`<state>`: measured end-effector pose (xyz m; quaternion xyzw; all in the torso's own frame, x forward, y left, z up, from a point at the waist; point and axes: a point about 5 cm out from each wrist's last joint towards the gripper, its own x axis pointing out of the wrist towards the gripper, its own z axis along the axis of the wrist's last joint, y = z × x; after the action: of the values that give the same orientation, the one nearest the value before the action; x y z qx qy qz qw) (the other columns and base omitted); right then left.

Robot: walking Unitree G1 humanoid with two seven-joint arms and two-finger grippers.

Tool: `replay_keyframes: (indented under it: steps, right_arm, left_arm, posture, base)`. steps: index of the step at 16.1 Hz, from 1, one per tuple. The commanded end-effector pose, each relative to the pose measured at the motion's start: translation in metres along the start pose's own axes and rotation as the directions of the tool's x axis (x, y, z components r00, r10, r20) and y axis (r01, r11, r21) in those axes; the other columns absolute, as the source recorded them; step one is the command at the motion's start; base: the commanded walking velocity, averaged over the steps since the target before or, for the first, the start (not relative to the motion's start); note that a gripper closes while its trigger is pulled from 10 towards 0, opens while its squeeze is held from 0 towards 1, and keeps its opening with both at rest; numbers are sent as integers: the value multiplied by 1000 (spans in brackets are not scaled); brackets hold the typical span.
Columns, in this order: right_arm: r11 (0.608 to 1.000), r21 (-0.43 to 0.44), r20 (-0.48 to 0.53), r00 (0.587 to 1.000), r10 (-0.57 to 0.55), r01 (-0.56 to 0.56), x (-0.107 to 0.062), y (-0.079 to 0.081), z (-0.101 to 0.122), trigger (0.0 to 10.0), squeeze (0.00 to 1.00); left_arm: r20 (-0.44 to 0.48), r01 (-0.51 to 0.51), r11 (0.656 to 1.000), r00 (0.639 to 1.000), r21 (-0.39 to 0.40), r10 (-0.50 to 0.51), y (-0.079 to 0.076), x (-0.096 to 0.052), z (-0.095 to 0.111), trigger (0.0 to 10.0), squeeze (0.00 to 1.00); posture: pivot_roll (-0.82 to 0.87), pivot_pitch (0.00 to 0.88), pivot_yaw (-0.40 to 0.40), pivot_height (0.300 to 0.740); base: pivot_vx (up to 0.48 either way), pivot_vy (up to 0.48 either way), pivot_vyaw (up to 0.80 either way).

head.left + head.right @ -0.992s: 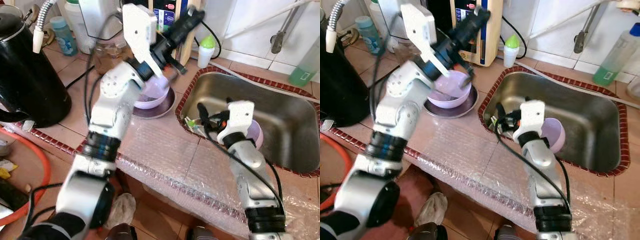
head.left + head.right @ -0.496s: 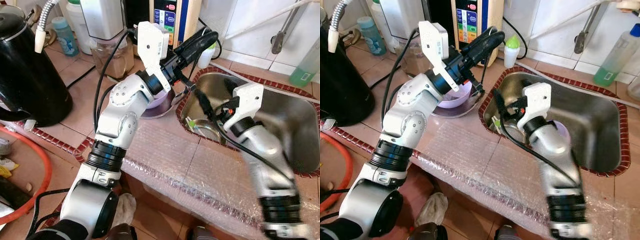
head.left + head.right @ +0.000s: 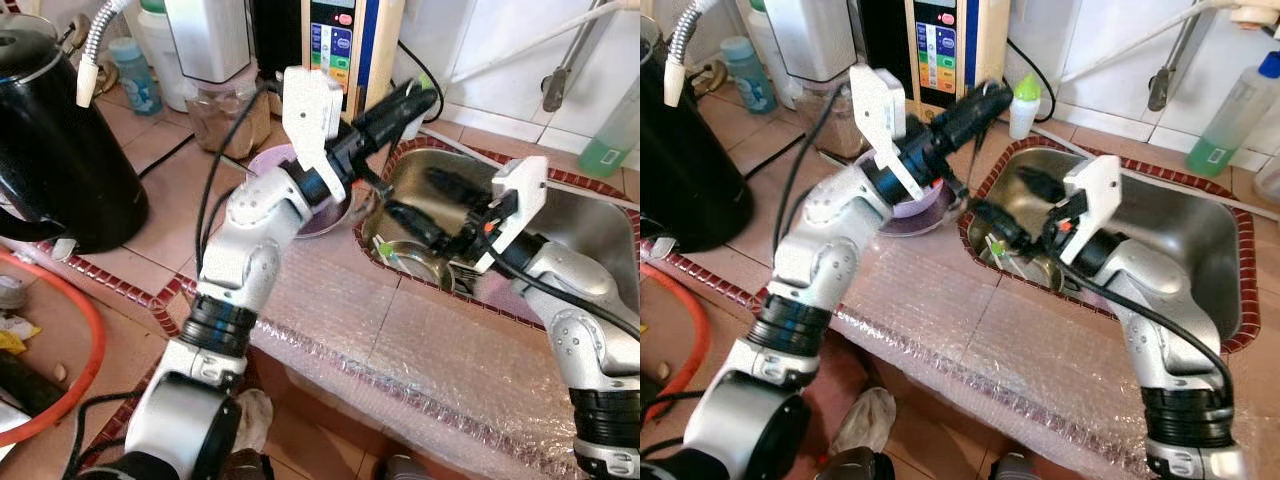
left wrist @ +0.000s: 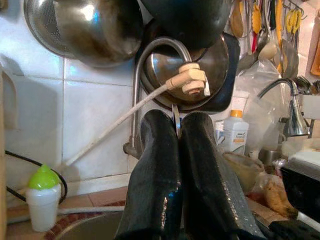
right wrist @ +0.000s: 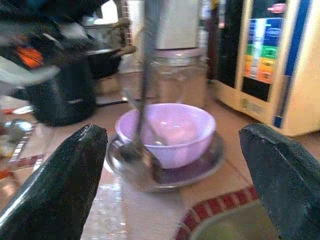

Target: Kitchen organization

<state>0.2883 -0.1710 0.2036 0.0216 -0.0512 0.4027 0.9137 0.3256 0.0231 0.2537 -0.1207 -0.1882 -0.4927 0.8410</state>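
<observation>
A: Where does the purple bowl (image 5: 167,132) sit?

B: On its steel plate (image 5: 200,165), on the counter beside the sink (image 3: 1200,240).

A: Nearer arm?

B: Right gripper (image 5: 170,165), fingers wide apart, faces it squarely. Left gripper (image 4: 179,150), fingers pressed together, points over the sink, probably past it.

The left gripper (image 3: 990,97) is reaching past the purple bowl (image 3: 912,196) sitting on a plate (image 3: 925,213) on the desk (image 3: 930,300). The right gripper (image 3: 1015,210) is hovering over the steel sink's (image 3: 1200,250) left edge, jaws spread apart.
</observation>
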Motion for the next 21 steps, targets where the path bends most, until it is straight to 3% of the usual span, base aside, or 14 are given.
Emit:
replay_keyframes:
  steps: [1, 2, 3, 4, 10, 15, 21]
  right_arm:
    - [1000, 14, 3, 1000, 20, -20, 2, 4, -1, 10000, 0]
    - [999, 27, 6, 1000, 21, -21, 5, 6, -3, 10000, 0]
    - [999, 40, 12, 1000, 16, -16, 10, 9, -7, 2588, 0]
    - [999, 47, 16, 1000, 5, -6, 14, 10, -9, 0, 0]
    - [995, 59, 34, 996, -82, 80, 28, 8, -17, 0, 0]
    - [961, 4, 37, 960, -278, 278, 21, -20, -18, 0, 0]
    - [942, -24, 65, 941, -332, 334, 21, -28, -16, 0, 0]
  left_arm:
    - [-3, 28, 1000, 1000, 0, -28, -4, 2, 1, 0, 0]
    - [-1, 32, 999, 999, -3, -32, -6, 3, 1, 0, 0]
    - [5, 37, 999, 999, -12, -37, -9, 5, 2, 0, 0]
    - [9, 39, 999, 999, -18, -39, -10, 5, 2, 0, 0]
    - [14, 30, 999, 999, -37, -30, -13, 4, 3, 0, 0]
    - [11, 17, 999, 1000, -43, -17, -13, 2, 1, 0, 0]
    - [0, 12, 999, 1000, -49, -12, -13, 0, -2, 0, 0]
  posture:
    - [-139, 0, 39, 740]
    - [-140, 0, 40, 740]
    - [-140, 0, 40, 740]
    - [-140, 0, 40, 740]
    - [-123, 0, 30, 740]
    - [-126, 0, 21, 740]
    - [-131, 0, 25, 740]
  base:
    - [0, 0, 0]
    - [0, 0, 0]
    - [0, 0, 0]
    - [0, 0, 0]
    - [0, 0, 0]
    - [0, 0, 0]
    - [0, 0, 0]
